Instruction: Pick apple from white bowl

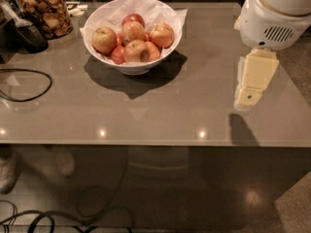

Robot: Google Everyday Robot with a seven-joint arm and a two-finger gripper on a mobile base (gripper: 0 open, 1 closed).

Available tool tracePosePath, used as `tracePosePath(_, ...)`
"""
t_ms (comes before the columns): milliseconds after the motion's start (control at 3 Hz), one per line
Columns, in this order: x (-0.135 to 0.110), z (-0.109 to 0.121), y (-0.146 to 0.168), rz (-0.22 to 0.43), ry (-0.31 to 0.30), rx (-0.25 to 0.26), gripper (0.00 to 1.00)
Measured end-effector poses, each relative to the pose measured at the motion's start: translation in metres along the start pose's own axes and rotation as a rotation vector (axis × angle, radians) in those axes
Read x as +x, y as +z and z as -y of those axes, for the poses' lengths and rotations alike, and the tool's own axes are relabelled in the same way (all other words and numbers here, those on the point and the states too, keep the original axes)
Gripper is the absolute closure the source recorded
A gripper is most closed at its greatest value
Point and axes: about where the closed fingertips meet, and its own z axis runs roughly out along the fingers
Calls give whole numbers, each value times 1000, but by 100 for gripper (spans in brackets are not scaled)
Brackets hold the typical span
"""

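The white bowl (131, 68) stands at the back left-centre of the grey table, lined with crinkled white paper and holding several apples. The yellow-tan apple (134, 49) with a dark stem dimple on its right side lies at the bowl's front. My gripper (249, 97) hangs from the white arm housing (272, 18) over the right part of the table. It is far to the right of the bowl, points down and toward the front, and holds nothing that I can see.
A glass jar of brown snacks (46, 11) stands at the back left beside a black scoop-like object (30, 34). A black cable (29, 84) loops on the table's left side. The table's front edge (146, 142) runs across the view; more cables lie on the floor below.
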Motion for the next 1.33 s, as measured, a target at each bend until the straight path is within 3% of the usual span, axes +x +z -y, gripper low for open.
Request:
tracePosePath(333, -5, 2, 1, 23, 13, 8, 0)
tracePosePath(1000, -53, 45, 5, 195, 125, -71, 0)
tracePosePath(1333, -80, 71, 8, 235, 142, -109, 15)
